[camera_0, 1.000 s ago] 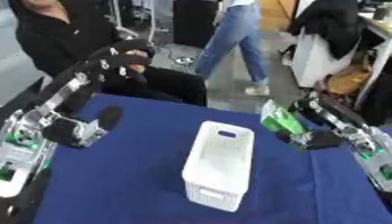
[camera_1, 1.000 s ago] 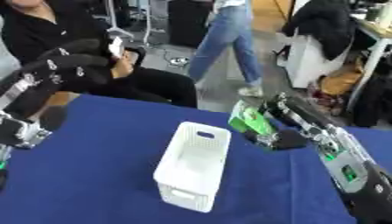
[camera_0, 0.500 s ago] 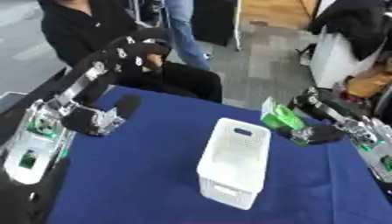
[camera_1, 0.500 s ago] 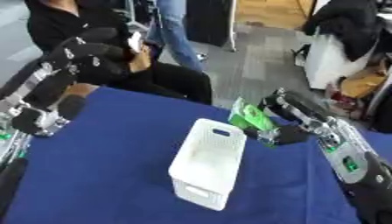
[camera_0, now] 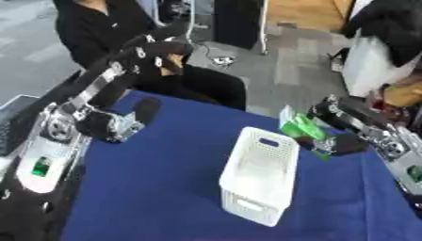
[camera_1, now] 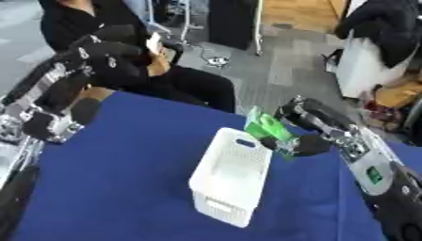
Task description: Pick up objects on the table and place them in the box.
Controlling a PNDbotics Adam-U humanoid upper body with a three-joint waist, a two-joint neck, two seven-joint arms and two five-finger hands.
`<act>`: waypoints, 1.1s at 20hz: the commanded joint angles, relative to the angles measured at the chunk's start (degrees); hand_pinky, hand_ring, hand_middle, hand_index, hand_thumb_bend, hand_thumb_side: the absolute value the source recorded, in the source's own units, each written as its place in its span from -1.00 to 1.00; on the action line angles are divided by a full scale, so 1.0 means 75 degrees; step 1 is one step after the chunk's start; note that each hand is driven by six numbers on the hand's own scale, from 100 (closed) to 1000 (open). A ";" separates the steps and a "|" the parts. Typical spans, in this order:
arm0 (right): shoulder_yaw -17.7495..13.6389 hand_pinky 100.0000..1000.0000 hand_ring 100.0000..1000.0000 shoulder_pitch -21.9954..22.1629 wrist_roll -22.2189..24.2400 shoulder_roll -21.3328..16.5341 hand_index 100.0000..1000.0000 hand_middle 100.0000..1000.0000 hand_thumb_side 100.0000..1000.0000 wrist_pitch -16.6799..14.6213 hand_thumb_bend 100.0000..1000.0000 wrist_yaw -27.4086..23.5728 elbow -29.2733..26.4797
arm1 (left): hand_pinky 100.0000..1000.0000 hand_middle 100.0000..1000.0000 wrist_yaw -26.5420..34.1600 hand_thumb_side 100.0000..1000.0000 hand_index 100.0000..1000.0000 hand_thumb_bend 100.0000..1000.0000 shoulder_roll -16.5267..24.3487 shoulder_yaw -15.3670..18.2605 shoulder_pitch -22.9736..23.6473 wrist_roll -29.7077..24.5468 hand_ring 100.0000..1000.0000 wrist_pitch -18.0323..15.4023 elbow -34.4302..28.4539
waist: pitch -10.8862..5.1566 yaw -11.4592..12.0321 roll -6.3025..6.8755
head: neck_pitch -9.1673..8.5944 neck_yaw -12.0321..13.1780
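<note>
Right hand [camera_1: 306, 141] holds a green packet [camera_1: 269, 128], fingers curled round it. Packet is off the counter [camera_0: 157, 188], tilted, just beside the far right corner of the box [camera_0: 260, 181], not over its opening.

Box: white, perforated walls, long and narrow, open top, standing mid-counter, slightly right of centre. Inside looks bare as far as can be seen.

Left hand [camera_0: 161, 54] raised beyond the counter's far left edge, in front of a seated person in black. Fingers dark against dark clothing; they are spread open.

Counter covered in blue cloth.
</note>
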 commanded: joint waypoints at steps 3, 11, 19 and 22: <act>-0.0026 -1.00 -1.00 -0.0347 0.0106 -0.0009 -0.79 -1.00 0.46 -0.0437 -0.25 -0.0142 0.0188 | 0.34 0.95 0.0010 0.29 0.84 -1.00 0.0024 0.0026 -0.0185 -0.0005 0.77 0.0029 -0.0135 | -0.0063 0.0023 0.0030 | -0.0105 0.0031; -0.0065 -1.00 -1.00 -0.0950 0.0679 0.0137 -0.79 -1.00 0.52 -0.1483 -0.24 -0.0145 0.1092 | 0.35 0.95 0.0022 0.29 0.84 -1.00 -0.0039 -0.0002 -0.0225 -0.0023 0.77 0.0038 -0.0162 | -0.0037 0.0112 0.0025 | -0.0061 -0.0036; -0.0211 -1.00 -1.00 -0.1112 0.0558 0.0390 -0.79 -1.00 0.52 -0.1791 -0.26 -0.0088 0.1519 | 0.34 0.95 0.0054 0.29 0.84 -1.00 -0.0117 -0.0036 -0.0279 -0.0051 0.77 0.0072 -0.0199 | -0.0019 0.0192 0.0019 | -0.0082 -0.0057; -0.0237 -1.00 -1.00 -0.1185 0.0528 0.0456 -0.79 -1.00 0.53 -0.1828 -0.28 -0.0118 0.1607 | 0.35 0.95 0.0067 0.29 0.84 -1.00 -0.0142 -0.0048 -0.0295 -0.0065 0.77 0.0083 -0.0210 | -0.0013 0.0215 0.0016 | -0.0095 -0.0075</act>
